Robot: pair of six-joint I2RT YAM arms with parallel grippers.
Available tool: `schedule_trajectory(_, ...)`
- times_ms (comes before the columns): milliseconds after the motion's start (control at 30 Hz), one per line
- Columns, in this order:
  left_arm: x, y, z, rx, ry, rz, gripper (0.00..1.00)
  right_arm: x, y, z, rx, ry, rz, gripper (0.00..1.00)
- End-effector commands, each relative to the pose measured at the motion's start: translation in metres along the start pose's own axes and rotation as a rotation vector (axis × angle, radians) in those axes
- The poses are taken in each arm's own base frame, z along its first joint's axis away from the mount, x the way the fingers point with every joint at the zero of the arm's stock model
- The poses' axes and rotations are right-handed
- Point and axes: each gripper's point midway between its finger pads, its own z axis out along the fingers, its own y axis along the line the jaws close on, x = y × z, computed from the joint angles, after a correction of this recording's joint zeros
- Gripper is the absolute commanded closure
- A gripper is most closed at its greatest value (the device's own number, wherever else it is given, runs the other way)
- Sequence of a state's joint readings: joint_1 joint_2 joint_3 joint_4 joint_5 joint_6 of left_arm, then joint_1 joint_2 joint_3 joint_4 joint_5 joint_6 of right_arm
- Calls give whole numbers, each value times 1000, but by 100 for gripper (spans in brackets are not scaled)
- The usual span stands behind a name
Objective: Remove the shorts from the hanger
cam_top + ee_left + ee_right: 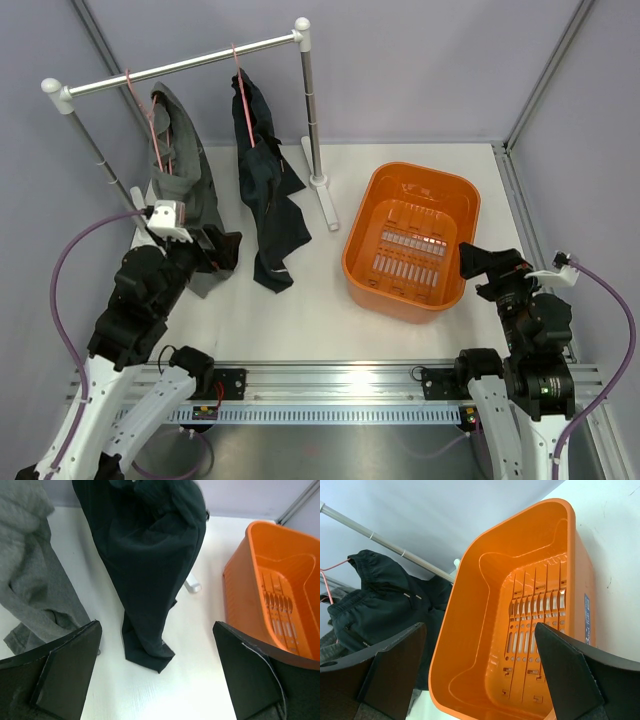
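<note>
The dark navy shorts [266, 190] hang from a pink hanger [238, 75] on the rail, their hem resting on the table. They also show in the left wrist view [150, 560] and the right wrist view [380, 605]. The mid-grey shorts [185, 170] hang from a second pink hanger [150, 115] further left and show in the left wrist view [30, 580]. My left gripper [215, 250] is open and empty at the grey shorts' lower edge. My right gripper [478, 262] is open and empty at the near right rim of the basket.
An orange plastic basket [372, 205] stands right of centre, with nothing in it; it shows in the left wrist view [240, 585] and the right wrist view [465, 645]. The white rail stand [310, 110] has a foot [325, 200] between the navy shorts and the basket.
</note>
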State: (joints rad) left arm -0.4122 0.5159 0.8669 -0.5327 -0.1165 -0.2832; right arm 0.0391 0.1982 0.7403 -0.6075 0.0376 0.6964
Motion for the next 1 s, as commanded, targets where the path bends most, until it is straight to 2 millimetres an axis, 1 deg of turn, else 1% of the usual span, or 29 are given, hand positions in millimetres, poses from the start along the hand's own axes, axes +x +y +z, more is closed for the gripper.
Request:
schedule_trajectory(0, -66, -8, -9, -14, -158, -59, 1, -9, 7, 1, -8, -22, 0, 1)
schedule_trajectory(33, -89, -12, -18, -15, -194, -73, 1, -8, 6, 2, -9, -14, 1, 1)
schedule_trajectory(67, -94, -11, -10, -39, -176, -81, 1, -7, 7, 3, -10, -11, 4, 1)
schedule_trajectory(133, -111, -15, -8, -48, -179, -85, 1, -4, 8, 4, -21, -2, 12, 1)
schedule_trajectory(167, -130, -17, -5, -64, -201, -93, 1, -4, 9, 5, -29, -1, 15, 1)
schedule_trajectory(200, -138, -16, -4, -77, -211, -93, 1, -3, 9, 6, -30, 2, 15, 1)
schedule_trajectory(233, -145, -10, -2, -124, -222, -91, 1, -2, 9, 6, -30, 6, 16, 0)
schedule_trajectory(267, -158, -8, 3, -154, -232, -88, 1, -1, 8, 6, -28, 8, 14, 0)
schedule_trajectory(300, -163, -4, 7, -192, -234, -84, 1, -1, 9, 7, -28, 13, 14, 1)
schedule_trajectory(333, -167, 10, 8, -278, -237, -78, 1, -1, 8, 7, -27, 12, 13, 1)
schedule_trajectory(367, -175, 15, 17, -329, -235, -75, 1, -1, 9, 8, -28, 13, 11, 1)
schedule_trajectory(400, -177, 21, 20, -376, -230, -70, 1, -1, 8, 9, -24, 15, 13, 1)
schedule_trajectory(433, -178, 35, 19, -470, -225, -59, 1, 0, 8, 9, -25, 16, 13, 1)
schedule_trajectory(467, -181, 41, 20, -510, -223, -51, 1, 0, 8, 10, -25, 16, 14, 1)
schedule_trajectory(500, -185, 46, 26, -539, -214, -42, 1, 2, 13, 10, -48, 34, 19, 1)
schedule_trajectory(533, -185, 47, 31, -536, -200, -47, 1, 2, 15, 11, -55, 41, 20, 0)
schedule_trajectory(567, -189, 62, 31, -572, -198, -67, 1, 3, 17, 11, -61, 47, 20, 1)
schedule_trajectory(600, -193, 67, 39, -571, -189, -85, 1, 5, 19, 14, -64, 68, 16, 0)
schedule_trajectory(633, -189, 67, 46, -531, -153, -112, 1, 3, 22, 14, -71, 70, 13, 1)
schedule_trajectory(667, -192, 80, 46, -561, -153, -129, 1, 3, 23, 15, -71, 77, 8, 0)
schedule_trajectory(700, -195, 82, 47, -561, -150, -133, 1, 2, 25, 17, -69, 83, 1, 1)
schedule_trajectory(733, -193, 86, 53, -571, -136, -130, 1, 3, 25, 18, -71, 91, 1, 1)
schedule_trajectory(800, -193, 95, 55, -596, -136, -132, 1, 3, 28, 21, -86, 97, 1, 0)
schedule_trajectory(867, -196, 101, 60, -597, -145, -131, 1, 9, 28, 25, -95, 111, 12, 1)
schedule_trajectory(933, -200, 101, 68, -569, -156, -119, 1, 15, 28, 29, -110, 127, 20, 0)
schedule_trajectory(967, -197, 106, 75, -571, -145, -121, 1, 16, 32, 32, -126, 136, 30, 1)
